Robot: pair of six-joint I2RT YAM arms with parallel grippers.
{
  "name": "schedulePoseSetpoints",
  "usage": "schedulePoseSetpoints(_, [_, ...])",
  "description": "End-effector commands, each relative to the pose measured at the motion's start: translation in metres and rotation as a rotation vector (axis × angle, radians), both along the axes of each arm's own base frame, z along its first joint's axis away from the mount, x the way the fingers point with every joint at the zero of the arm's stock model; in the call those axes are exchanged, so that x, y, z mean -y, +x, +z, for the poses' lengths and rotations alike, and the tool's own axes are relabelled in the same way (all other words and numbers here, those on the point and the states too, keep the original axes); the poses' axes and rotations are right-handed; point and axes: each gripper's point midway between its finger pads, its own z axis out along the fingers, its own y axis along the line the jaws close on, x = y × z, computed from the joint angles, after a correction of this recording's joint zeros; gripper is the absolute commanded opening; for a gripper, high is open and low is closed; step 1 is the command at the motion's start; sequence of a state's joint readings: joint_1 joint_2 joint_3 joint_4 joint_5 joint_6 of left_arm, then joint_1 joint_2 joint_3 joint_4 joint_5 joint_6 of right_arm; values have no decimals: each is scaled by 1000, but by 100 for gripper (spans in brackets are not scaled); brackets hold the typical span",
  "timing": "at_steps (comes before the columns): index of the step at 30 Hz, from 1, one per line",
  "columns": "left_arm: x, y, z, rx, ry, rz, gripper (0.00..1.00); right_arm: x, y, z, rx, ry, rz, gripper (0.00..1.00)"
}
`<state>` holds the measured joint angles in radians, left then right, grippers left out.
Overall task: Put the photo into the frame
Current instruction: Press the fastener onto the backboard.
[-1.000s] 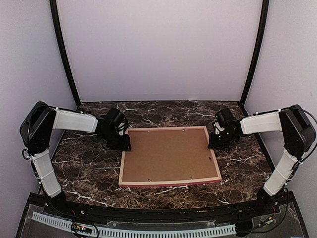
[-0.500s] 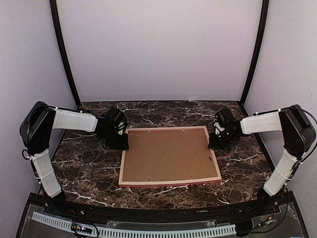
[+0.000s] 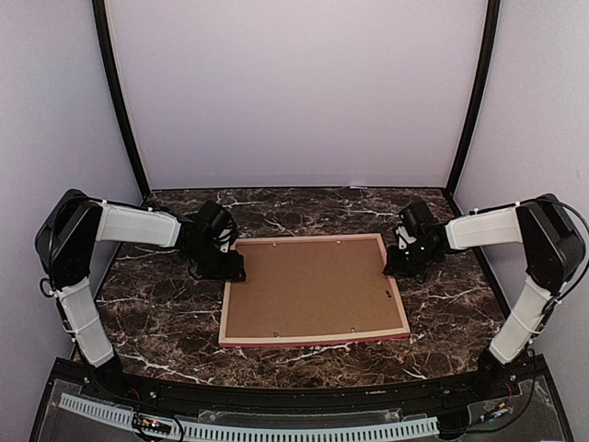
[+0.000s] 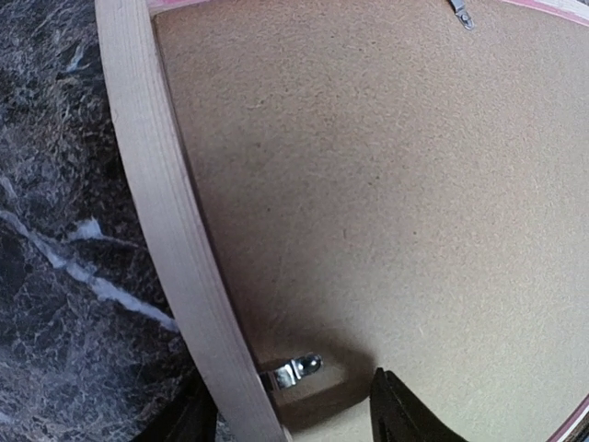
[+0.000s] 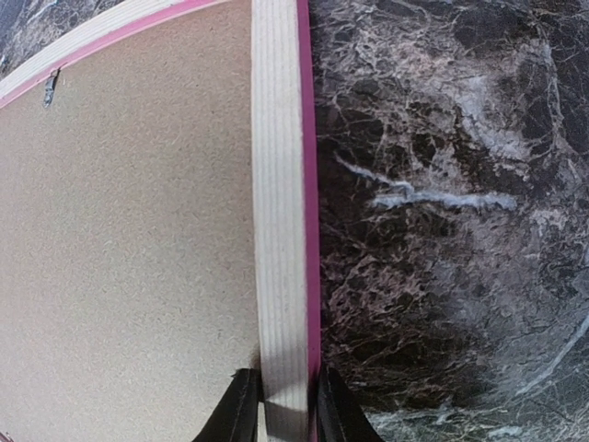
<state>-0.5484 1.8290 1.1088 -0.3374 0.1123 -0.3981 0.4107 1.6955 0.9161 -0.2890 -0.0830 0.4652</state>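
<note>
Frame [image 3: 226,308] lies back-up on the worktop [image 3: 166,313], its right rail pinched by the right hand [image 5: 285,391], while the left hand [image 4: 290,410] straddles the left rail, fingers wide apart, a metal clip [image 4: 293,370] just ahead.

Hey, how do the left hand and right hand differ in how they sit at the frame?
The right hand is pinched narrowly on the frame, a finger against each side of its right rail; the left hand is wide open, straddling the left rail without gripping. The right hand's gap holds only rail; the left hand's also spans a metal clip and some backing board. Both sit near the frame's far corners.
</note>
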Motion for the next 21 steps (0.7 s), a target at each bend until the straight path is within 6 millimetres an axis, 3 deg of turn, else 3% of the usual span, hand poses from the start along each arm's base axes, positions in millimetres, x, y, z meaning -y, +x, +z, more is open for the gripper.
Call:
schedulePoseSetpoints(1, [-1, -12, 15, 7, -26, -4, 59, -7, -9, -10, -47, 16, 21, 23])
schedulePoseSetpoints(16, [-14, -30, 8, -21, -14, 38, 32, -6, -12, -3, -27, 32, 16, 38])
schedulePoseSetpoints(21, [-19, -31, 4, -23, -3, 67, 26, -7, -11, 8, 3, 47, 19, 45])
